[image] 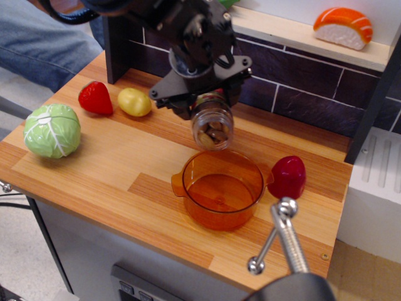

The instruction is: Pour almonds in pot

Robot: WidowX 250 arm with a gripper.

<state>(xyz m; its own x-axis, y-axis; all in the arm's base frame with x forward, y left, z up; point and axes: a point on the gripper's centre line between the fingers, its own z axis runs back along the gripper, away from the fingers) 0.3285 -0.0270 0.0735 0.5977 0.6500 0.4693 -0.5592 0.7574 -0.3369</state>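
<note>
The small brown oval almonds were seen through the wall of a clear plastic jar with a red-and-white label, which was held in the air just above the far rim of the round translucent orange plastic pot with two small side handles. The nuts were judged to be light, hard and loose, likely to slide and tumble out together once the mouth dipped far enough; the jar itself was judged stiff, smooth and rather slippery, best taken across its middle body, though here it was held by its upper end. The black robot gripper was closed on the jar's upper part from both sides. The jar's long axis was tilted steeply, running from the far upper end at the gripper down toward the near side, with what appeared to be the open mouth pointing down at the pot; no almonds were visible inside the pot. The pot rested on the pale wooden counter, with a red egg-shaped toy just to its right. Farther left lay a yellow toy fruit, a red strawberry toy and a green cabbage toy.
</note>
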